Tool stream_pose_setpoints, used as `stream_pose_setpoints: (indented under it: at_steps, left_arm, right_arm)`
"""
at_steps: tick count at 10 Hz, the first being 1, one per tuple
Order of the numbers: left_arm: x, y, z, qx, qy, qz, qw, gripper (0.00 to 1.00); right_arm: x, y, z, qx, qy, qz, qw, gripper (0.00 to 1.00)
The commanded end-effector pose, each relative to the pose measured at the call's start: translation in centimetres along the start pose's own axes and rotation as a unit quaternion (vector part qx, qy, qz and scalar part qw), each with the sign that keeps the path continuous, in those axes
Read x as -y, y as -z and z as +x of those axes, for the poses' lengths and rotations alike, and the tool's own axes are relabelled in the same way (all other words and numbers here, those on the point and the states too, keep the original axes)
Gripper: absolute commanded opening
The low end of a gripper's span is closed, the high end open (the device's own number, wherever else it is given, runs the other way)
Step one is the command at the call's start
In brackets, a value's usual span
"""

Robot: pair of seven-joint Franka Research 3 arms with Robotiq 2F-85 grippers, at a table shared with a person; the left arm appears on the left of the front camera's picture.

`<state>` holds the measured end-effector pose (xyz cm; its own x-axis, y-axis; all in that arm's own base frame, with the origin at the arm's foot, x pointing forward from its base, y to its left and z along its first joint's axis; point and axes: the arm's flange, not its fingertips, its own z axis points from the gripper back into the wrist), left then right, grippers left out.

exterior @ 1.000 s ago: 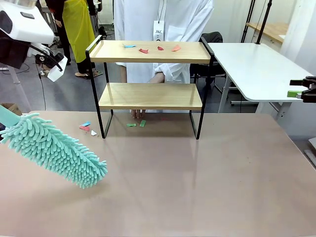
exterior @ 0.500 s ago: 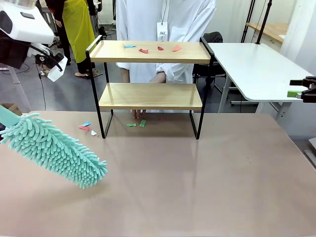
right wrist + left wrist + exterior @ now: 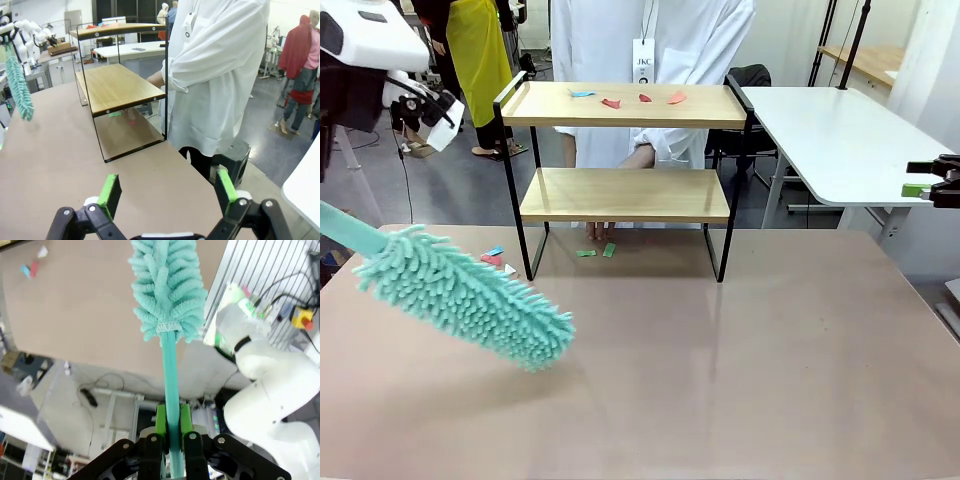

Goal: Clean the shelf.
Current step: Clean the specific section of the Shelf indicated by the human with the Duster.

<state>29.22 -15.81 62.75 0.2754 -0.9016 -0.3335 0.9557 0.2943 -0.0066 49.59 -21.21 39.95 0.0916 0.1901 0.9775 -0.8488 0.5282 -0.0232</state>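
Note:
The shelf point(image 3: 625, 195) stands at the table's far side, two light wooden boards in a black frame. Several coloured paper scraps point(image 3: 620, 100) lie on its top board. More scraps point(image 3: 496, 257) lie on the table by its left leg and under it. My left gripper point(image 3: 172, 437) is shut on the teal handle of a fluffy duster point(image 3: 470, 297), which hangs tilted over the table, left of the shelf. My right gripper point(image 3: 168, 189) is open and holds nothing, off the table's right edge point(image 3: 932, 185). From there the shelf point(image 3: 117, 87) is seen end-on.
A person in a white coat point(image 3: 650, 40) stands right behind the shelf, one hand point(image 3: 640, 157) near the lower board. A white table point(image 3: 840, 130) stands at the back right. The brown table point(image 3: 740, 380) is bare in front of the shelf.
The duster has swung to the right and slightly up, toward the shelf's left leg. The left arm shifted with it. The right gripper has not moved.

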Motion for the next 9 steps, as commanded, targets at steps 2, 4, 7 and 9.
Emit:
stream_pose_setpoints:
  at_steps: [2, 4, 7, 9]
  left_arm:
    - [1.4, 2.2, 1.3, 0.127, -0.01, -0.036, 0.991, 0.13]
    - [4.1, 2.3, 6.5, 0.2, -0.104, -0.077, 0.971, 0.13]
    - [7.4, 3.2, 12.4, 0.24, -0.297, -0.052, 0.923, 0.13]
    - [8.6, 3.8, 15.8, 0.261, -0.333, -0.069, 0.904, 0.13]
  right_arm:
    - [-0.1, 0.1, 0.3, 0.002, -0.002, 0.0, 1.0, 1.0]
    - [-0.1, 0.1, 0.3, 0.002, -0.002, 0.0, 1.0, 1.0]
    - [-0.1, 0.1, 0.3, 0.002, -0.002, 0.0, 1.0, 1.0]
    - [-0.1, 0.1, 0.3, 0.002, -0.002, 0.0, 1.0, 1.0]
